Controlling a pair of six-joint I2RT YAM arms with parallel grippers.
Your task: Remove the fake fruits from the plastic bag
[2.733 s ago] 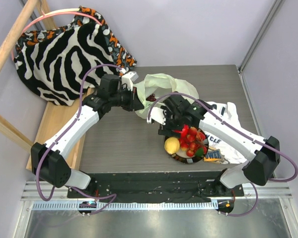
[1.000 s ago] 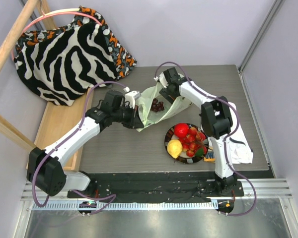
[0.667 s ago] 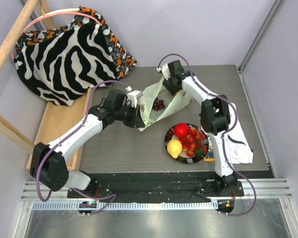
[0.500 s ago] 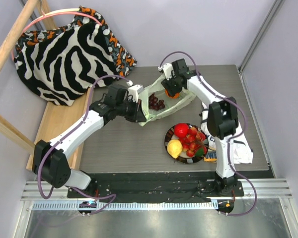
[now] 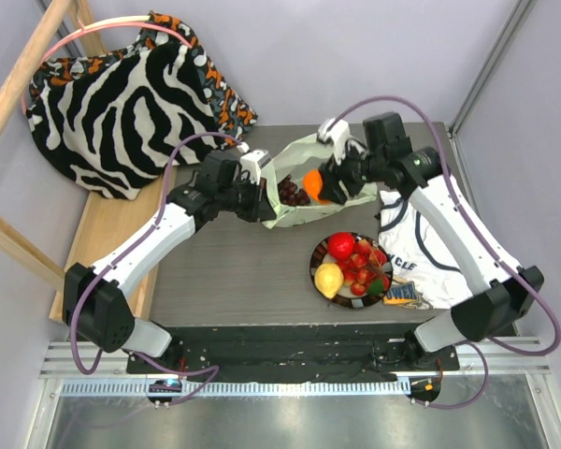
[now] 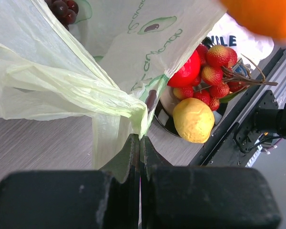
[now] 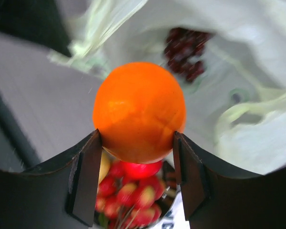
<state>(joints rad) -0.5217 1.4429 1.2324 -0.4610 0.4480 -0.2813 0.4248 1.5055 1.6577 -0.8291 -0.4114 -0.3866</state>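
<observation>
My right gripper (image 5: 321, 183) is shut on the orange (image 5: 313, 180), which fills the right wrist view (image 7: 139, 112), and holds it above the open pale green plastic bag (image 5: 309, 210). My left gripper (image 5: 265, 195) is shut on the bag's edge (image 6: 133, 109) and holds it up. The dark purple grape bunch (image 5: 293, 193) lies inside the bag and also shows in the right wrist view (image 7: 187, 52). A red apple (image 5: 341, 246), a yellow lemon-like fruit (image 5: 325, 278) and lychees on a twig sit on the plate (image 5: 315, 262).
A white printed T-shirt (image 5: 421, 248) lies right of the plate. A zebra-striped cloth (image 5: 122, 108) is heaped at the back left on a wooden bench (image 5: 103, 234). The black base rail (image 5: 290, 341) runs along the near edge.
My right gripper has lifted the orange out of the bag. The right arm has swung out, uncovering the T-shirt. My left gripper still holds the bag's edge.
</observation>
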